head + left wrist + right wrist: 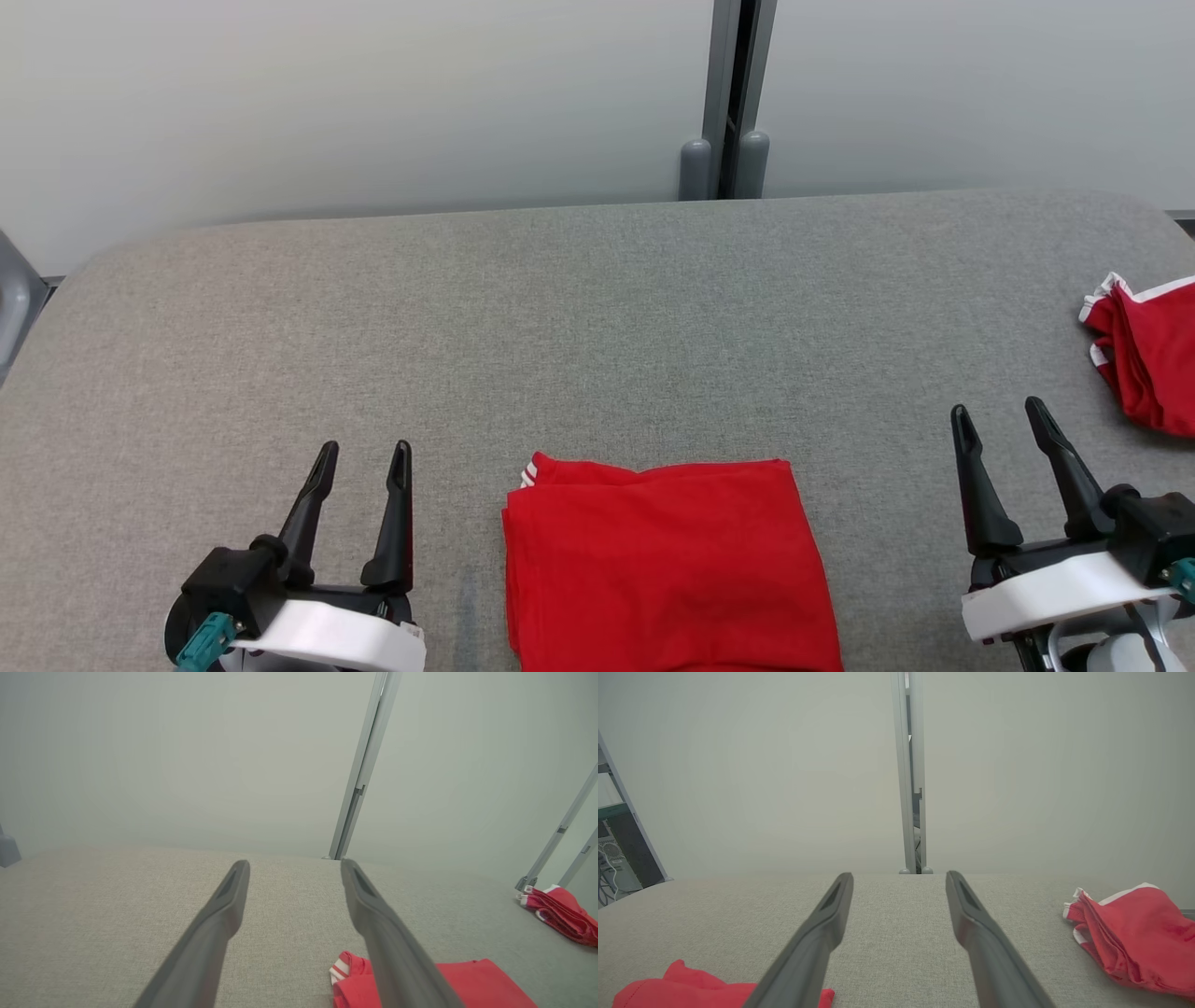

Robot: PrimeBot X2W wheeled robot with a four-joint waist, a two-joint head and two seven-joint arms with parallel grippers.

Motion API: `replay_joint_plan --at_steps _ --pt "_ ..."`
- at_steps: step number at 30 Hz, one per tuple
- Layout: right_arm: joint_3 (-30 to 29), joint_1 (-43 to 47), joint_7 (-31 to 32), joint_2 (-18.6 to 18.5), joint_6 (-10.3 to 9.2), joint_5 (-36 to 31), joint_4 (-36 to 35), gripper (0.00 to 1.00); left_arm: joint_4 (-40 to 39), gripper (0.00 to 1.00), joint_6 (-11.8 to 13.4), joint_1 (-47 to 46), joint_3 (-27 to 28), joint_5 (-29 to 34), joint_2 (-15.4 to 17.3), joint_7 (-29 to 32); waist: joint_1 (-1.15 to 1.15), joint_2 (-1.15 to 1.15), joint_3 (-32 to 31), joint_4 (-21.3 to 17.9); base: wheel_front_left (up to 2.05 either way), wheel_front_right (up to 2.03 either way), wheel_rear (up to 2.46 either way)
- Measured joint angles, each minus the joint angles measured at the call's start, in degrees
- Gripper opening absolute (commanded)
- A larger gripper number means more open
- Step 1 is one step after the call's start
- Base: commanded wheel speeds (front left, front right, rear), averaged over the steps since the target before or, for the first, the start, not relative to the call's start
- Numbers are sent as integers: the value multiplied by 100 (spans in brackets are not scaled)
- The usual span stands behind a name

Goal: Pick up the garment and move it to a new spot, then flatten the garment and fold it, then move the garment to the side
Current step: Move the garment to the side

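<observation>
Red folded garment (667,560) lies between left claw (366,450) and right claw (997,408), both spread open, empty, seemingly clear of it.

Even soft light; wrist views hazy, blurred.

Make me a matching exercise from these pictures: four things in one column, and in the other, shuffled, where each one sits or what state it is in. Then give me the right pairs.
Column one
1. folded garment
2. second red garment
3. left hand
4. grey post

Column two
A. upright behind the far edge of the table
B. open and empty, at the lower left of the head view
C. lying flat at the near middle of the table
D. rumpled, at the far right of the table

Pairs: 1-C, 2-D, 3-B, 4-A
</observation>
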Motion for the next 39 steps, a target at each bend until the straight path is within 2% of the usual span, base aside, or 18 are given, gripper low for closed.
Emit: replay_joint_plan --at_steps 30,33,39 --pt "1 -29 0 11 -1 -5 93 100 30 100 -1 -5 -33 1 0 0 0 0 77 2 0 0 0" --pt "236 -21 0 23 -1 190 274 100 37 100 -2 -16 -47 1 -1 0 0 0 121 17 0 0 0" --pt "1099 26 207 1 -1 961 746 100 40 100 -2 -97 -91 -1 0 0 0 0 242 71 0 0 0"
